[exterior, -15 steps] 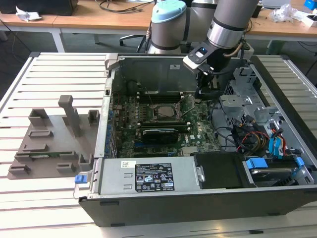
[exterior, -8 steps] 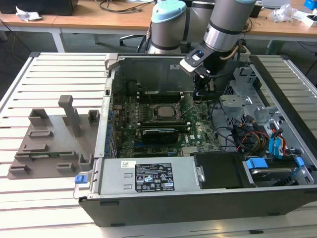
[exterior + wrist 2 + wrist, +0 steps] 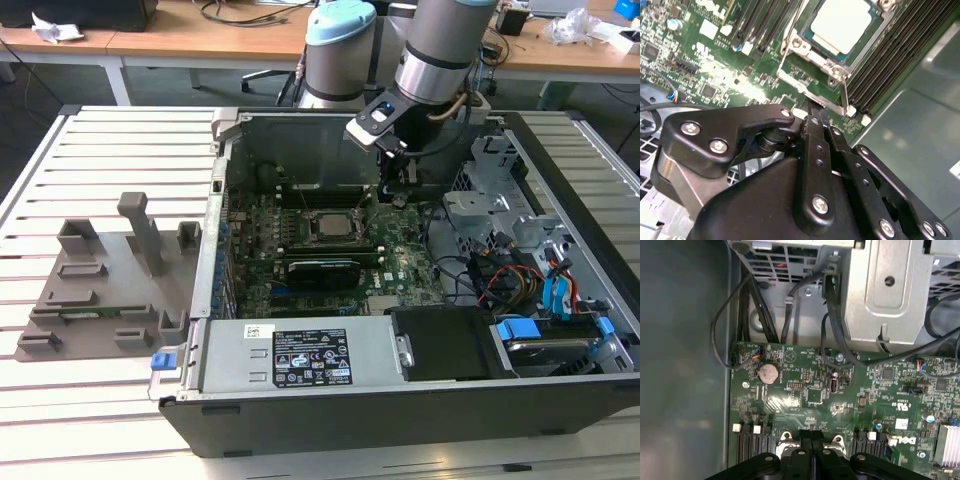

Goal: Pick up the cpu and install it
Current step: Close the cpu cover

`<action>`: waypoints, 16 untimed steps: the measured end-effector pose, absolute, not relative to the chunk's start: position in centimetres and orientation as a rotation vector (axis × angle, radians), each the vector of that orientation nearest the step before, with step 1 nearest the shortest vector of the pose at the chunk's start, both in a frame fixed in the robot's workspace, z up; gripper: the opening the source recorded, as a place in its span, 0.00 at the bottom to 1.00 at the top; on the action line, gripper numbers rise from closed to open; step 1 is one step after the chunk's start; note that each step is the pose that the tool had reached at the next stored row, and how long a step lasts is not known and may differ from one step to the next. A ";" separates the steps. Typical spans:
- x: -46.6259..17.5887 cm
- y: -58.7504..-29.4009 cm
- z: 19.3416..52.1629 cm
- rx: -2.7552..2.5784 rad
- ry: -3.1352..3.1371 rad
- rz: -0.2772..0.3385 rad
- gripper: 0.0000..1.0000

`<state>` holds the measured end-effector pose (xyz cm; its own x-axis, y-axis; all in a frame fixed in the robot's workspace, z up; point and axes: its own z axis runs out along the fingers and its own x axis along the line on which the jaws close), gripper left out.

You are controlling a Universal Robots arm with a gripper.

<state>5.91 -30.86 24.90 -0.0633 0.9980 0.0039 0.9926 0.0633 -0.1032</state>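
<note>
The cpu [image 3: 328,225], a pale silver square, lies flat in the motherboard socket inside the open computer case [image 3: 400,420]. The second wrist view has the cpu [image 3: 842,22] framed by the metal socket bracket [image 3: 805,82]. My gripper [image 3: 397,198] hangs over the board a little toward the exterior view's right of the socket. In both wrist views the black fingers [image 3: 815,135] meet at their tips, shut with nothing seen between them, and the gripper [image 3: 811,436] ends just beside the socket's bracket [image 3: 785,438].
A grey fixture tray [image 3: 100,280] lies on the slatted table at the exterior view's left. In the case are a long black card [image 3: 320,268], a labelled power supply [image 3: 300,355], a metal drive cage [image 3: 500,200] and blue cables [image 3: 555,295]. Black cables [image 3: 832,325] hang near the board's edge.
</note>
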 end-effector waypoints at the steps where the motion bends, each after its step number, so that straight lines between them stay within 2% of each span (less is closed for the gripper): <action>1: 5.5 -30.9 24.9 -2.098 -2.236 0.112 0.11; 13: 3.1 -30.9 24.8 -2.098 -2.236 0.111 0.11; 16: 1.7 -30.9 23.9 -2.098 -2.236 0.111 0.11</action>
